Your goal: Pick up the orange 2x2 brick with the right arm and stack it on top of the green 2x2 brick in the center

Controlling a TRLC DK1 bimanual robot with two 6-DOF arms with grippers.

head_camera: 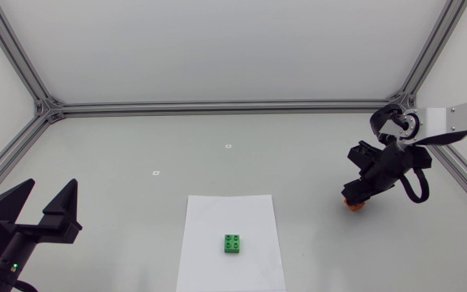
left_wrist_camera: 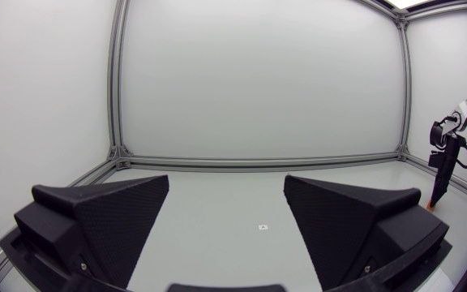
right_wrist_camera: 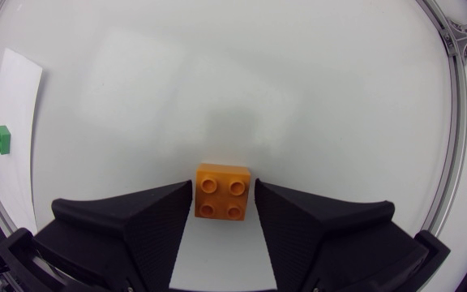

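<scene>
The bench (head_camera: 120,203) is a pale grey-white surface edged by aluminium rails (head_camera: 217,106). A white sheet of paper (head_camera: 209,259) lies flat at its near middle, one end running off the near edge of the head view. A green brick (head_camera: 233,243) sits studs-up on the sheet, near its centre. An orange brick (right_wrist_camera: 224,191) rests studs-up on the bare surface, well to the right of the sheet. Two small white markers (head_camera: 228,146) (head_camera: 156,173) lie beyond the sheet, well apart.
</scene>
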